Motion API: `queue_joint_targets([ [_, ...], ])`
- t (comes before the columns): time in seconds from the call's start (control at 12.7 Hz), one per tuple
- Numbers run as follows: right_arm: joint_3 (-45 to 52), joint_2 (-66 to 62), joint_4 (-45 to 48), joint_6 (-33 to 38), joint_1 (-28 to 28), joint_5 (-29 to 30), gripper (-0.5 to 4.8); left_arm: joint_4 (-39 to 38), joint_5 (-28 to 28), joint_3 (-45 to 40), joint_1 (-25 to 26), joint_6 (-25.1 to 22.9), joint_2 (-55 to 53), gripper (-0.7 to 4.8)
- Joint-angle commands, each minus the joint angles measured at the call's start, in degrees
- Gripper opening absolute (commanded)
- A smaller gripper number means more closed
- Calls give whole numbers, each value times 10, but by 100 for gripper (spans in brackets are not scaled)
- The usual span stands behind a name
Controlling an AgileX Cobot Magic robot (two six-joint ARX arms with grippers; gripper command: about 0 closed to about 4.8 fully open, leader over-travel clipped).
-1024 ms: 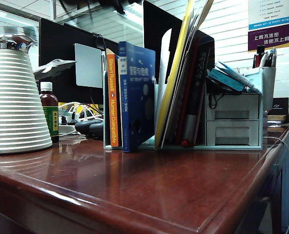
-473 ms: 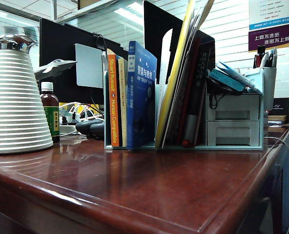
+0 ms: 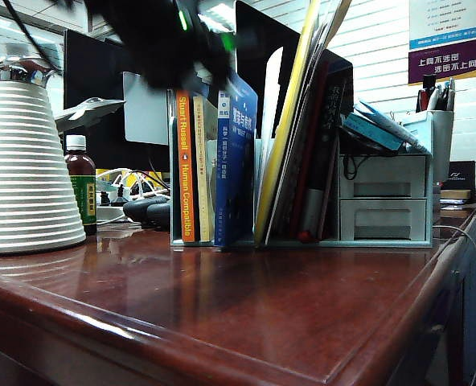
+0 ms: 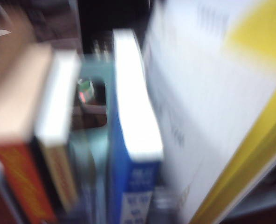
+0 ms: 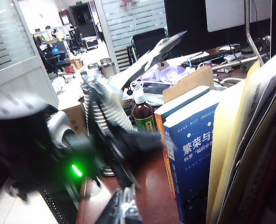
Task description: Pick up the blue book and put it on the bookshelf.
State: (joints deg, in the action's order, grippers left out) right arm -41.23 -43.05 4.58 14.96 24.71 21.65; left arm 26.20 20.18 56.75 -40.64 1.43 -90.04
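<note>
Left tool (image 3: 191,80) arrived above shelved blue book (image 3: 236,161).

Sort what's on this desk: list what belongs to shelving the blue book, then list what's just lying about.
Belongs to the job:
- blue book, standing in the bookshelf
- left gripper, blurred above the books
- right gripper, off to the side, shut

Lying about:
- orange-spined book
- brown bottle
- white ribbed thermos flask
- drawer organiser
- yellow folder
</note>
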Motion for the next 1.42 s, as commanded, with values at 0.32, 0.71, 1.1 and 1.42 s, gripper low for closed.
queue_joint_targets([
  [0.32,-5,2,9,1,0,10,-5,144,2,3,2,40,-103,35],
  [0.71,-5,19,-46,-3,2,24,-6,184,-10,116,37,30,-213,142],
  [1.1,-5,19,-45,-5,2,25,-6,93,-9,116,34,-25,-133,220],
  [1.42,-5,20,-72,-22,2,-83,-6,-151,-5,97,14,-35,78,-5],
])
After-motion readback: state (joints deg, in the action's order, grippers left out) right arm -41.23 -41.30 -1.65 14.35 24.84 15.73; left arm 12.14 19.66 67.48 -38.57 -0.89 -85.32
